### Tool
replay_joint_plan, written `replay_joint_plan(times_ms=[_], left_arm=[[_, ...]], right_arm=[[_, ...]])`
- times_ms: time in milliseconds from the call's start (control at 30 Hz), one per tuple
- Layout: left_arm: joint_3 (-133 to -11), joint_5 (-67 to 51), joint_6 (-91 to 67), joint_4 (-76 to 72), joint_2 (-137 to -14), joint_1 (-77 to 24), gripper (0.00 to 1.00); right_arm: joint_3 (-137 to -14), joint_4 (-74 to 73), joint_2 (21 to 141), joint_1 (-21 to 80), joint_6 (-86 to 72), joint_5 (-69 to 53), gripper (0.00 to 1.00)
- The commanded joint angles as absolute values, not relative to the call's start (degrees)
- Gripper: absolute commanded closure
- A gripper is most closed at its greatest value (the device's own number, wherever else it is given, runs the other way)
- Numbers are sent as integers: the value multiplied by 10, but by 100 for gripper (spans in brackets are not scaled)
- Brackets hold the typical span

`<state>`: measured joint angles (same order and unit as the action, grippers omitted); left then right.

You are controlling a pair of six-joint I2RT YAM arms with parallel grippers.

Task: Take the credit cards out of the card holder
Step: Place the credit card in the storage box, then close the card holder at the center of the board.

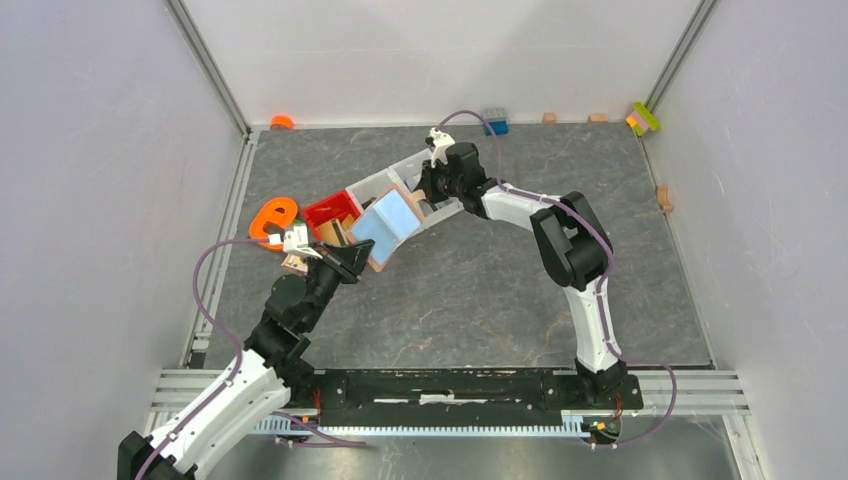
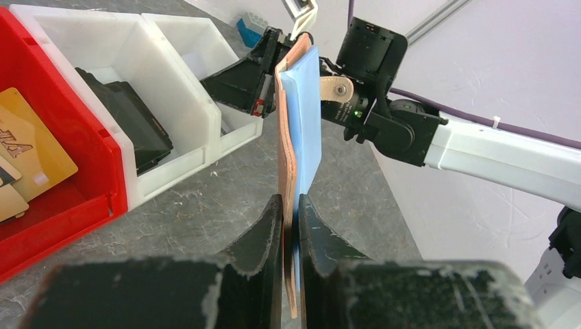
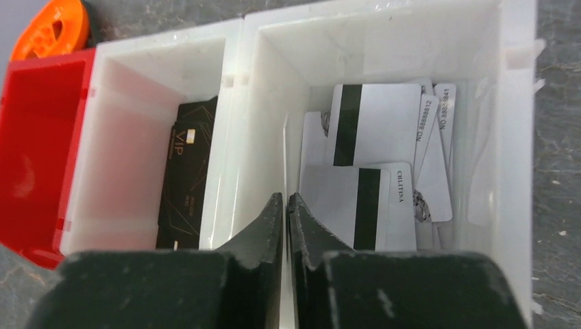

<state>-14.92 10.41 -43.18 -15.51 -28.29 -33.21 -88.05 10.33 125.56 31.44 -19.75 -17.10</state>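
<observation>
On the left of the surface [image 1: 480, 300] stands a red bin [image 2: 82, 130] with gold cards [image 2: 38, 147] lying flat inside. Whether these count among the credit cards to be removed I cannot tell.

Just right of it, the left fingers [image 2: 279, 209] are clamped on the lower end of the card holder [image 2: 286, 144], pinching it edge-on and clear of the surface. Its long axis runs straight away from those fingers, up toward the right arm. A pale blue panel [image 2: 306, 116] lies flush against the tan leather, and I cannot tell whether it is a card or the lining. The closing tab [image 2: 335, 89] hangs loose at the far end.

Further right sit the white bins [image 3: 236, 103]. One holds a black card [image 3: 188, 171], the other white cards with black stripes [image 3: 373, 123]. The right fingers [image 3: 282, 205] hang over this last compartment, drawn almost together with only a slit between them and a thin white card edge-on in it.

The holder's free far end points toward the right arm. As that arm carries a white card, it looks the likelier one to pull another, sliding it out along the holder's long axis, away from the left grip.
</observation>
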Motion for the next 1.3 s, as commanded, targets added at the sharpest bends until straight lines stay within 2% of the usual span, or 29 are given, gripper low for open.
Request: replay_joint_plan(times_ms=[0, 100, 200, 300, 533, 833, 1000, 1267], left_arm=[[-152, 110, -446, -174, -281, -330, 98], [-151, 112, -446, -174, -282, -330, 98], [-151, 111, -446, -174, -282, -330, 98], [-151, 110, -445, -174, -281, -331, 98], [-152, 109, -438, -175, -281, -331, 98], [-154, 90, -438, -185, -291, -330, 98], [-152, 66, -430, -209, -312, -330, 98], [-156, 6, -422, -272, -382, -330, 98]], right_arm=[[-918, 89, 1261, 320, -180, -147, 84], [-922, 84, 1261, 320, -180, -144, 77], [-918, 79, 1252, 320, -177, -134, 62], [-915, 69, 1236, 320, -165, -123, 57], [-836, 83, 1134, 320, -169, -100, 53], [-592, 155, 933, 320, -197, -93, 50], [-428, 232, 814, 321, -233, -112, 40], [-266, 333, 706, 326, -296, -148, 41]])
